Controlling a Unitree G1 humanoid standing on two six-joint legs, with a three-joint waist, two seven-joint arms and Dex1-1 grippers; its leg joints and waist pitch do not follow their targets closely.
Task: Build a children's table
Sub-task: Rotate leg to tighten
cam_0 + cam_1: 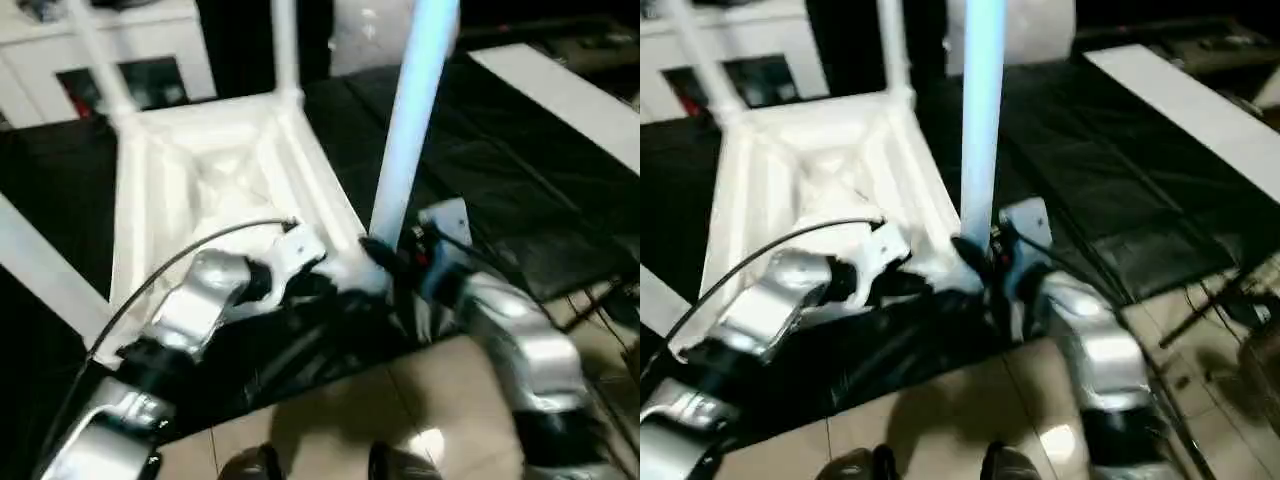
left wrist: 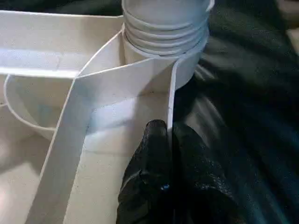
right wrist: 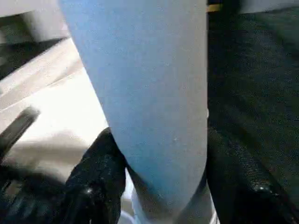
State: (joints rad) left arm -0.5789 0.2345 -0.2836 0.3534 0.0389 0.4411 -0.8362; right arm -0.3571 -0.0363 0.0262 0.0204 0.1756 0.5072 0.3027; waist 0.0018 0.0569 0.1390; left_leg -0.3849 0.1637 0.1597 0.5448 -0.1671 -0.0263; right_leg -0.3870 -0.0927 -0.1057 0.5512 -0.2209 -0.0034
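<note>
The tabletop (image 1: 210, 170) is laid upside down on the dark desk (image 1: 520, 190). Its thin rim (image 2: 170, 100) is pinched by the left end effector (image 2: 169, 135), pressed together. A white leg (image 1: 410, 120), upright in the near corner socket, is gripped low down between the fingers of the right end effector (image 3: 159, 186).

Your near leg (image 1: 410, 130) runs off the picture's top edge, its upper end unseen. The right end effector (image 1: 385, 262) and forearm hide its socket; the tabletop (image 1: 215, 170) is blurred.
</note>
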